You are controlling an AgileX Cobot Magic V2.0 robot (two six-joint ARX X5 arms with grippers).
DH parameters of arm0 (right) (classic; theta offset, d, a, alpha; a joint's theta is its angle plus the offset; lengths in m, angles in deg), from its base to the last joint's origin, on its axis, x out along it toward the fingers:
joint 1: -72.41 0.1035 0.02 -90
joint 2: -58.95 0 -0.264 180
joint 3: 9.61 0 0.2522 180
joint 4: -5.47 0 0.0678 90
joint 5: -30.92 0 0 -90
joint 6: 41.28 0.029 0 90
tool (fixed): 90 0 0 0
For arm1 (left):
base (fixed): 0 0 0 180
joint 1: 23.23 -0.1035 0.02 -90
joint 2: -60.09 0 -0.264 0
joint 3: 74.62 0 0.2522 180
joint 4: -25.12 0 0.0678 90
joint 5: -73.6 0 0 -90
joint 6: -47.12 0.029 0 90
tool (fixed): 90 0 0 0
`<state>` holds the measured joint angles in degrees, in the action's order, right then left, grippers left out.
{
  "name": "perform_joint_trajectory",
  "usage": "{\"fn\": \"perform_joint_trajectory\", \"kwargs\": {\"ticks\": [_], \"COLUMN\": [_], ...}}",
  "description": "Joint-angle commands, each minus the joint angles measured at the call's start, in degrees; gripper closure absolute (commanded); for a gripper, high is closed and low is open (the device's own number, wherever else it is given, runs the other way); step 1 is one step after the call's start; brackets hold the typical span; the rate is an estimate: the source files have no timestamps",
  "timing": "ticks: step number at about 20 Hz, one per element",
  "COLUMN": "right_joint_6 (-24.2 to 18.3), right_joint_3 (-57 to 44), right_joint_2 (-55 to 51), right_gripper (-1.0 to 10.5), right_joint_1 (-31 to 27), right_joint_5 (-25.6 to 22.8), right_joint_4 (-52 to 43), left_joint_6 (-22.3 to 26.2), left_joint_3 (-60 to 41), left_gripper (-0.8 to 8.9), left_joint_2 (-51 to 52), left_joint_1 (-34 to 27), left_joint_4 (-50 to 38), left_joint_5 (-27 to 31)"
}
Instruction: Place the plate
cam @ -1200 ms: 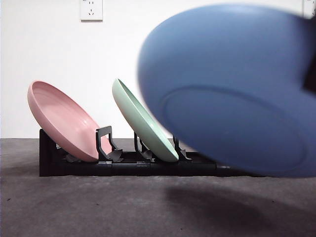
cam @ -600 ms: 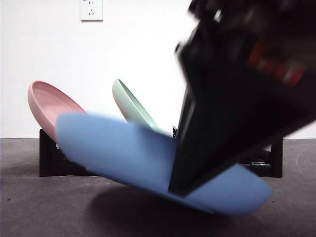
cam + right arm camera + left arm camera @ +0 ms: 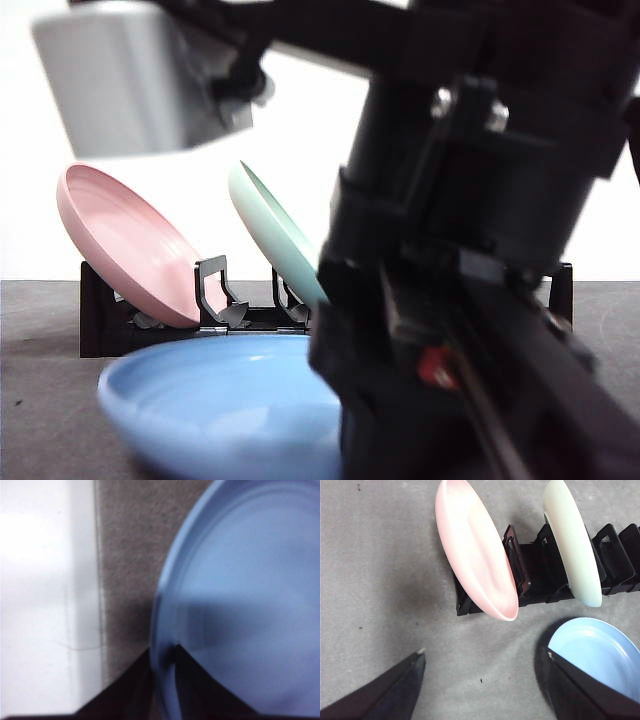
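The blue plate hangs low and nearly level in front of the black rack, its hollow side up. My right gripper is shut on its rim, one jaw on each side of the edge. The right arm fills the right half of the front view, big and dark. In the left wrist view my left gripper stands open above bare table, with the blue plate just past one jaw. I cannot tell whether the plate touches the table.
A pink plate and a pale green plate lean in the rack's left slots. The left wrist view shows further slots of the rack beyond the green plate. A grey-white housing hangs at upper left.
The blue plate has come down from high and steeply tilted to low and nearly level in front of the rack. The dark arm has swung closer to the front camera.
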<state>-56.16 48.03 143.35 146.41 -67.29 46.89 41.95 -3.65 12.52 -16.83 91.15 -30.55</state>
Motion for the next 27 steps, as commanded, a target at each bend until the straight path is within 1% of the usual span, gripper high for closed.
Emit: {"fn": "perform_joint_trajectory", "kwargs": {"ticks": [1,2,4,7,9,11,13,14,15,16,17,19,21,23,27], "right_joint_6": [3.9,6.6,10.8,17.5,21.9,22.2,22.2,22.2,22.2,22.2,22.2,22.2,22.2,22.2,22.2], "right_joint_3": [0.2,0.8,3.2,7.6,9.9,10.2,10.2,10.2,10.2,10.2,10.2,10.2,10.2,10.2,10.2], "right_joint_2": [1.2,1.1,0.5,-1.9,-4.9,-9.1,-13.3,-15.0,-16.8,-18.2,-19.4,-21.2,-22.5,-23.1,-23.1], "right_gripper": [7.4,7.1,7.0,6.7,6.7,6.7,6.7,6.7,6.7,6.7,6.7,6.7,6.7,6.7,6.7], "right_joint_1": [0.6,0.4,-0.4,-2.1,-3.5,-5.9,-10.8,-13.7,-17.4,-20.7,-23.6,-28.2,-31.1,-32.6,-32.9], "right_joint_5": [0.7,0.7,1.4,6.2,7.2,6.6,6.3,6.3,6.3,6.7,6.9,7.2,7.7,8.4,8.3], "right_joint_4": [0.0,0.6,3.1,6.1,7.3,7.1,7.9,8.2,8.5,8.6,8.9,10.1,11.5,12.1,12.2], "left_joint_6": [0.2,0.2,0.2,0.2,0.2,0.1,-0.9,-3.3,-7.8,-11.2,-12.7,-12.7,-12.7,-12.5,-12.0], "left_joint_3": [1.4,1.4,1.4,1.4,1.4,1.4,1.4,1.4,1.4,1.4,1.4,1.4,1.4,1.6,2.9], "left_gripper": [4.47,4.47,4.47,4.47,4.47,4.47,4.48,4.57,4.91,5.02,5.01,5.01,5.01,5.01,5.01], "left_joint_2": [-0.4,-0.4,-0.4,-0.4,-0.4,-0.4,-0.4,-0.4,-0.9,-1.7,-3.2,-6.9,-11.6,-16.7,-24.9], "left_joint_1": [0.1,0.1,0.1,0.1,0.1,0.1,0.1,0.1,0.1,0.1,0.2,1.0,2.2,2.6,3.0], "left_joint_4": [-0.4,-0.4,-0.4,-0.4,-0.5,-1.3,-2.7,-3.6,-4.8,-5.7,-6.8,-8.3,-8.9,-9.5,-12.8], "left_joint_5": [-0.4,-0.4,-0.4,-0.4,-0.4,-0.4,-0.4,-0.4,-0.4,-0.4,-0.4,-0.4,-0.4,-0.4,-0.2]}}
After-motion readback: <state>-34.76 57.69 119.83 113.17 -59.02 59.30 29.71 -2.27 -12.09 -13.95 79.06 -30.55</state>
